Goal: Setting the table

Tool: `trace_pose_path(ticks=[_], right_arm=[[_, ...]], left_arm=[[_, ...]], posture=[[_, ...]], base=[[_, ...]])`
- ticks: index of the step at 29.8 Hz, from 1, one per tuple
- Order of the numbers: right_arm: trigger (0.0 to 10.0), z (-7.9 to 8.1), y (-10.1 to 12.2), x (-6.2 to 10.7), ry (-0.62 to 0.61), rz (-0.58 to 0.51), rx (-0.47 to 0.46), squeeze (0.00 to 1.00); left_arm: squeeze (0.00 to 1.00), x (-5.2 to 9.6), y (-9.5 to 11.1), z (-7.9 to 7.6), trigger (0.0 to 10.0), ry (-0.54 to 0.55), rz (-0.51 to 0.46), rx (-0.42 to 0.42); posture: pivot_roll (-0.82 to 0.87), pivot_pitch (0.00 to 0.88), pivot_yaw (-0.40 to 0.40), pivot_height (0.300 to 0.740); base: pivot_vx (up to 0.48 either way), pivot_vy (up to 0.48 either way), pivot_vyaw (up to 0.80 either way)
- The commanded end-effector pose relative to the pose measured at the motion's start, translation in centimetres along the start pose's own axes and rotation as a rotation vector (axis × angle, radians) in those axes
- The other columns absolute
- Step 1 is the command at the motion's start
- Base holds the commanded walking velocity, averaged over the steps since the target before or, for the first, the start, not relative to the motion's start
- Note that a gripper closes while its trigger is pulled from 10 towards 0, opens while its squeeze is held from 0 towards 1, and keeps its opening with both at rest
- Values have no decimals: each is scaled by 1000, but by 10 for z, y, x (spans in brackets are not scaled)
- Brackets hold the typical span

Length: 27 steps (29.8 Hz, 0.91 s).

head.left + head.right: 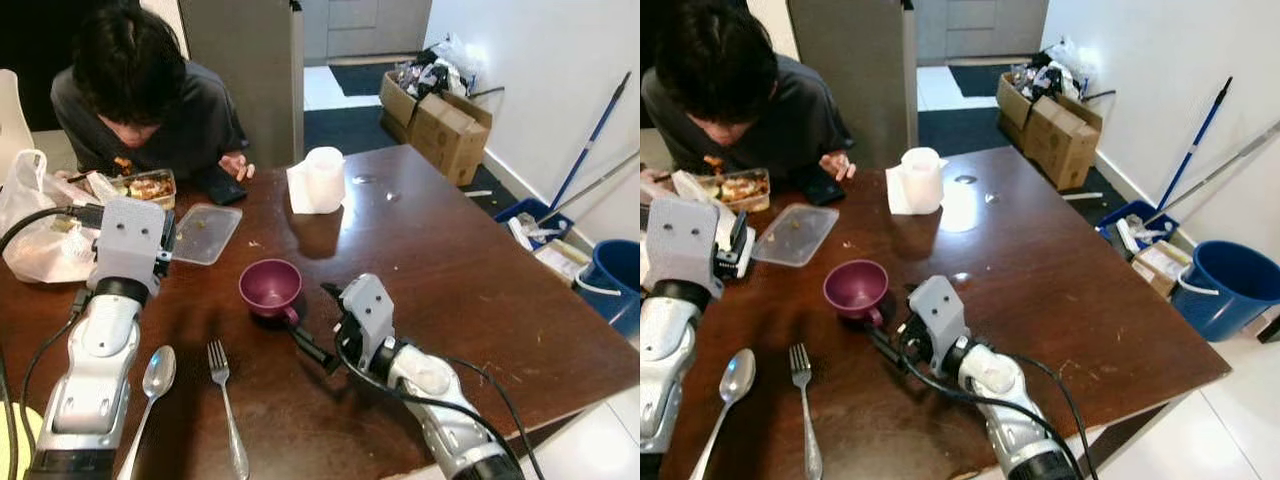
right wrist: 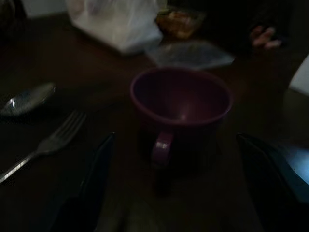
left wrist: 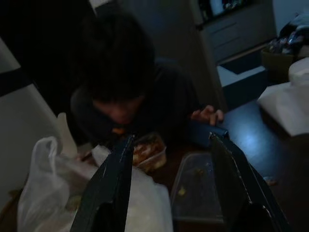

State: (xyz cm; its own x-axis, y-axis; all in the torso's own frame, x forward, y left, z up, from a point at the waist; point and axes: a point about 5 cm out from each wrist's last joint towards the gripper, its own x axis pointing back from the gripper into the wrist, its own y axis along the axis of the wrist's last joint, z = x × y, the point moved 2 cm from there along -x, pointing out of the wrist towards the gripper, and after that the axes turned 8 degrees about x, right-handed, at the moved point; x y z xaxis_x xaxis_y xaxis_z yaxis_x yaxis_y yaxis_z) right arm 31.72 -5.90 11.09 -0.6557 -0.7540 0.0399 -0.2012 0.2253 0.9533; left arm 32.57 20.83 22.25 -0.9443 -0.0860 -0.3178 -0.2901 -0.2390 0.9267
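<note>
While the maroon mug [image 1: 270,286] stands upright beside the fork [image 1: 226,402] and spoon [image 1: 154,385], the right gripper [image 2: 176,181] sits spread wide and empty astride its handle, apparently positioned for grasping; the left gripper [image 3: 169,188] hovers open, holding nothing.

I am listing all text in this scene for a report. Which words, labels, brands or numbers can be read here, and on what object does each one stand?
None can be read. The cardboard boxes, purple cup, plastic bag and blue bucket show no legible print.
</note>
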Motion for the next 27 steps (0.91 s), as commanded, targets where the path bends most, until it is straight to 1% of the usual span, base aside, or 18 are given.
trace_pose_path(ticks=[1, 3, 4, 6, 8, 10, 11, 13, 15, 16, 17, 18, 20, 21, 22, 23, 25, 27], right_arm=[[10000, 3, -5, -1, 27, 15, -23, 0], [10000, -1, -6, -3, 29, 22, -42, 0], [10000, -1, -6, -3, 29, 22, -42, 0], [10000, -11, -6, -7, 7, 22, -55, 0], [10000, -15, -5, -9, -1, 20, -57, 0], [10000, -25, -4, -11, -26, 19, -57, 0], [10000, -25, -4, -11, -26, 19, -57, 0], [10000, -32, -3, -13, -35, 17, -57, 0], [10000, -36, -1, -15, -29, 12, -65, 0], [10000, -36, -1, -15, -29, 12, -65, 0], [10000, -35, -1, -17, -12, 11, -77, 0], [10000, -32, -1, -18, 18, 9, -101, 0], [10000, -31, -1, -19, 25, 8, -106, 0], [10000, -28, -1, -21, 50, 3, -120, 0], [10000, -28, -1, -21, 50, 3, -120, 0], [10000, -24, -1, -23, 76, -3, -133, 0], [10000, -22, -1, -23, 83, -5, -136, 0], [10000, -18, -1, -26, 107, -6, -129, 0]], left_arm=[[0, -1, -4, -5, 10000, -22, 24, -10], [0, -5, 1, -15, 10000, -69, 4, -28], [0, -5, 1, -15, 10000, -69, 4, -28], [0, -9, 6, -23, 10000, -117, -14, -42], [0, -10, 8, -24, 10000, -133, -18, -45], [0, -9, 10, -22, 10000, -149, -21, -63], [0, -9, 10, -22, 10000, -149, -21, -63], [0, -7, 10, -14, 10000, -147, -10, -82], [0, -1, 6, -5, 10000, -167, 21, -119], [0, -1, 6, -5, 10000, -167, 21, -119], [0, 4, 2, 0, 10000, -208, 50, -147], [0, 13, -2, 12, 10000, -286, 115, -186], [0, 16, -3, 15, 10000, -304, 132, -194], [0, 20, -2, 27, 10000, -354, 164, -210], [0, 20, -2, 27, 10000, -354, 164, -210], [0, 23, 0, 38, 10000, -390, 193, -221], [0, 24, 1, 41, 10000, -398, 198, -224], [0, 23, 4, 51, 10000, -394, 205, -242]], posture=[[122, 28, 123, 740], [131, 36, 122, 740], [131, 36, 122, 740], [142, 46, 126, 740], [144, 48, 126, 740], [165, 61, 129, 740], [165, 61, 129, 740], [181, 74, 132, 740], [191, 83, 133, 740], [191, 83, 133, 740], [198, 89, 133, 740], [210, 97, 133, 740], [210, 97, 133, 740], [228, 107, 131, 740], [228, 107, 131, 740], [237, 112, 131, 740], [237, 112, 131, 740], [246, 116, 130, 740]], base=[[0, 0, 0], [0, 0, 0], [0, 0, 0], [0, 0, 0], [0, 0, 0], [0, 0, 0], [0, 0, 0], [0, 0, 0], [0, 0, 0], [0, 0, 0], [0, 0, 0], [0, 0, 0], [0, 0, 0], [0, 0, 0], [0, 0, 0], [0, 0, 0], [0, 0, 0], [0, 0, 0]])
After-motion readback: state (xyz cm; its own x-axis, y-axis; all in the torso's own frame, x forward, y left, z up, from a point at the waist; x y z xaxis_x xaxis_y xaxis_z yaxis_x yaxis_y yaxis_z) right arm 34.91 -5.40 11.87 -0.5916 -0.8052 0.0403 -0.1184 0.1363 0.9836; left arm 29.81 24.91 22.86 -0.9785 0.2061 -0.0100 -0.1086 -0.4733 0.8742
